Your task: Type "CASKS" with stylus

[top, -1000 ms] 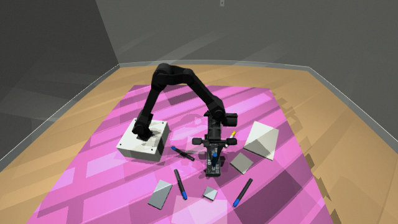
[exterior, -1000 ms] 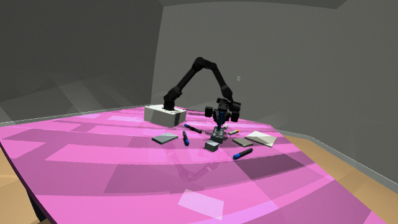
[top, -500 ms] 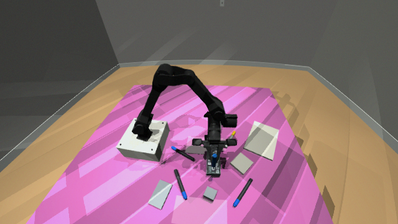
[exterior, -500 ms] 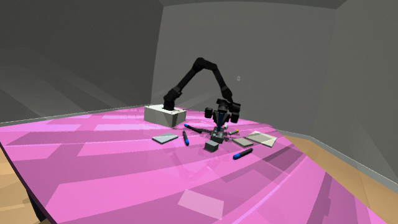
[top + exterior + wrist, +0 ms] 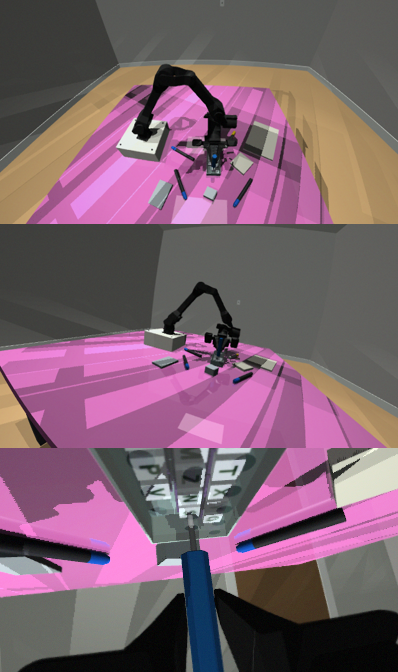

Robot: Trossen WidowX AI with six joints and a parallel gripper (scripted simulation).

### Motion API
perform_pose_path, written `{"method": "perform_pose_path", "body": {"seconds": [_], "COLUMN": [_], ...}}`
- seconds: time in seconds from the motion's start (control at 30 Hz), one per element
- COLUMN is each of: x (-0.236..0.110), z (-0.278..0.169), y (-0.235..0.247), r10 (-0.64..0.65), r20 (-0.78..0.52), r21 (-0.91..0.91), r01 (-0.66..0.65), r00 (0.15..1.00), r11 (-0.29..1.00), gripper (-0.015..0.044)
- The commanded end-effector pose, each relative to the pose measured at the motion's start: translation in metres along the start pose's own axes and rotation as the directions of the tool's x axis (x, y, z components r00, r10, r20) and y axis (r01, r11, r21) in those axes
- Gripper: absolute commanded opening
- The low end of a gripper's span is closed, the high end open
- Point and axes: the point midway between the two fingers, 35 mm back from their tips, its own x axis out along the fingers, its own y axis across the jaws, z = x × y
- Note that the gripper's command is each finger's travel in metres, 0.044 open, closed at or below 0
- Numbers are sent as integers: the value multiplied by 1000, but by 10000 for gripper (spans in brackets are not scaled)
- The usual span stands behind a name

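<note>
My gripper is shut on the blue stylus and holds it nearly upright. The small grey keyboard lies on the pink desk right under the gripper. In the wrist view the stylus's thin metal tip touches a key in the row nearest the keyboard's edge. I cannot read that key's letter. Keys marked N, X, T, V and P show beyond the tip.
Three black pens with blue tips lie around the keyboard. Grey blocks and a flat pad lie nearby. The arm's white base box stands at the left.
</note>
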Motion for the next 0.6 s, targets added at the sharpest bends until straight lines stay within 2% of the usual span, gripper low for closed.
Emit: {"method": "perform_pose_path", "body": {"seconds": [0.0, 0.57], "x": [2, 2], "z": [3, 4], "y": [1, 1], "r10": [2, 2], "r20": [-1, -1], "r21": [-8, -8], "r01": [-2, -2], "r00": [1000, 1000], "r11": [1000, 1000], "gripper": [81, 81]}}
